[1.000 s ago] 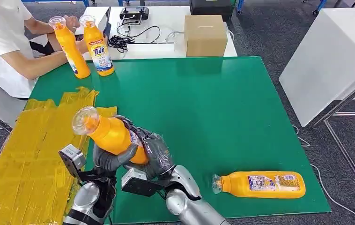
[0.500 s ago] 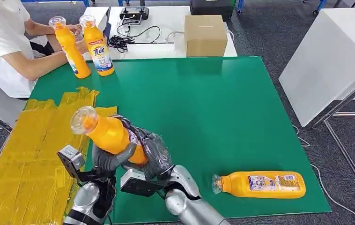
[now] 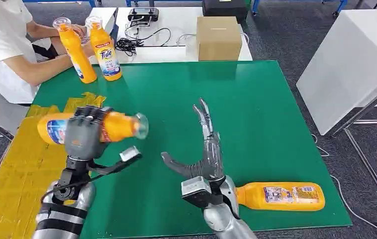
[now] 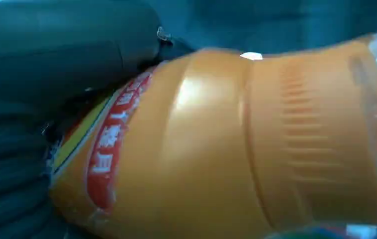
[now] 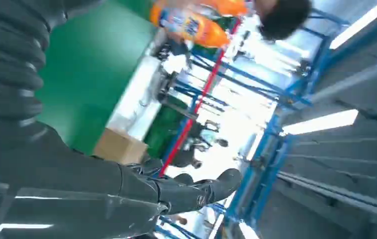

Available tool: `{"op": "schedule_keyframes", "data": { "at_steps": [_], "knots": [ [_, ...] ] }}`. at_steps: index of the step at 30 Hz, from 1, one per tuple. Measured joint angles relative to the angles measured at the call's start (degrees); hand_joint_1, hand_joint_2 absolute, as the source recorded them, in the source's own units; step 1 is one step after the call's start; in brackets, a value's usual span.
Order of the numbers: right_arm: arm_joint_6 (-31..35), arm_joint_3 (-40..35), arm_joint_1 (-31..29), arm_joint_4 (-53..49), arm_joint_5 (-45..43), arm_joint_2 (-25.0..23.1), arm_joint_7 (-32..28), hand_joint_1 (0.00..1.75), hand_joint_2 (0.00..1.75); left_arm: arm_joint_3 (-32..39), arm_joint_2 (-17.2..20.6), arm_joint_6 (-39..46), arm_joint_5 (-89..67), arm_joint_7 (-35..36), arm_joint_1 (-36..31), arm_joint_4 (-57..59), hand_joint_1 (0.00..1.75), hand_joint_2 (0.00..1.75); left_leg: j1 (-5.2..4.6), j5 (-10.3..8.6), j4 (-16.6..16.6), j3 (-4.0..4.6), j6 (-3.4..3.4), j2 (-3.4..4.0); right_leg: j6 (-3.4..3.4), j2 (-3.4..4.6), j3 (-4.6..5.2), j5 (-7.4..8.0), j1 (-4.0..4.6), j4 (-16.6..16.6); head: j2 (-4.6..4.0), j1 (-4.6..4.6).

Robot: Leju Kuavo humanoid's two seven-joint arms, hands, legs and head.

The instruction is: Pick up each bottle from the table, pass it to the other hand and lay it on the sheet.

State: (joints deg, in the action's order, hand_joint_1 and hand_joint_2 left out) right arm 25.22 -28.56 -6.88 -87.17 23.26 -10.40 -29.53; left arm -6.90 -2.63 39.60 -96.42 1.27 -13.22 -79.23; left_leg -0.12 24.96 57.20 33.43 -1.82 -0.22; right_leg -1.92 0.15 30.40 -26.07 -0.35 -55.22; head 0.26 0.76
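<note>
- My left hand (image 3: 83,133) grips the orange detergent bottle (image 3: 117,126) sideways over the yellow sheet (image 3: 12,184) edge.
- My right hand (image 3: 204,149) hangs empty, fingers (image 3: 202,112) spread.
- I judge the bottle rigid, smooth, fairly heavy; mid-body grasp suits it.

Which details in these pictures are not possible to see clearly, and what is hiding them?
- Held bottle, head view: the left hand covers its label.
- Same bottle, left wrist view: label text too blurred to read.
- Lying bottle, head view: the right arm hides its cap.
- Far bottles, right wrist view: motion blur.
- Person, head view: cut off by the frame edge.
</note>
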Motion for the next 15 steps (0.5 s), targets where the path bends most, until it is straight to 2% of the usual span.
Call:
{"op": "schedule_keyframes", "data": {
  "at_steps": [1, 3, 5, 7, 9, 11, 15],
  "knots": [
    [0.0, 0.7, 0.8, -1.5, 0.0, 0.2, -0.2, 0.0, 1.75, -1.3, 1.5, 0.0, 0.3, 5.4, -0.6, 0.6, 1.75, 1.75, 0.04, 0.0, 0.0, 0.02, 0.0, 0.13, 0.0, 0.17, 0.11, 0.01, 0.06, 0.0, 0.0, -0.06],
    [0.5, 2.2, 1.7, -3.8, -0.2, 0.8, -0.5, 0.0, 1.75, -7.0, 6.5, 0.1, 1.3, 21.3, -4.1, 3.8, 1.75, 1.75, 0.09, -0.03, 0.0, 0.06, 0.04, 0.11, 0.01, 0.17, 0.12, 0.01, 0.1, 0.0, 0.0, -0.02],
    [0.9, 2.7, 1.9, -5.0, -0.7, 1.2, -0.8, 0.0, 1.75, -15.2, 11.4, 0.2, 4.5, 30.9, -8.2, 8.4, 1.75, 1.75, 0.15, -0.04, 0.0, 0.03, 0.06, 0.02, 0.01, 0.12, 0.05, 0.01, 0.11, 0.0, 0.0, -0.09],
    [1.0, 3.5, 2.6, -6.5, -2.0, 1.6, -0.9, 0.0, 1.75, -22.9, 14.7, 0.3, 5.7, 30.9, -12.6, 16.4, 1.75, 1.75, 0.2, -0.1, 0.0, 0.02, 0.13, -0.31, 0.01, -0.21, -0.15, -0.02, 0.14, 0.0, 0.0, -0.02],
    [0.8, 4.4, 2.7, -7.7, -3.5, 1.9, -1.0, 0.0, 1.75, -27.2, 16.2, 0.3, 6.3, 26.6, -13.5, 23.8, 1.75, 1.75, 0.21, -0.12, 0.0, 0.02, 0.17, -0.08, 0.01, -0.06, -0.04, -0.01, 0.19, 0.0, 0.0, -0.09],
    [0.3, 5.0, 3.0, -8.3, -3.9, 2.3, -1.2, 0.0, 1.75, -27.2, 16.2, -0.2, 6.4, 23.3, -15.0, 30.1, 1.75, 1.75, 0.23, -0.11, 0.0, 0.1, 0.17, 0.08, 0.01, 0.14, 0.09, 0.0, 0.21, 0.0, 0.0, 0.07],
    [-0.3, 5.4, 3.2, -8.7, -4.1, 2.8, -1.6, 0.0, 1.75, -27.4, 16.6, -3.0, 6.6, 17.3, -18.8, 41.1, 1.75, 1.75, 0.2, -0.11, 0.0, 0.13, 0.17, -0.03, 0.01, 0.07, 0.06, -0.01, 0.19, 0.0, 0.0, 0.04]
  ]
}}
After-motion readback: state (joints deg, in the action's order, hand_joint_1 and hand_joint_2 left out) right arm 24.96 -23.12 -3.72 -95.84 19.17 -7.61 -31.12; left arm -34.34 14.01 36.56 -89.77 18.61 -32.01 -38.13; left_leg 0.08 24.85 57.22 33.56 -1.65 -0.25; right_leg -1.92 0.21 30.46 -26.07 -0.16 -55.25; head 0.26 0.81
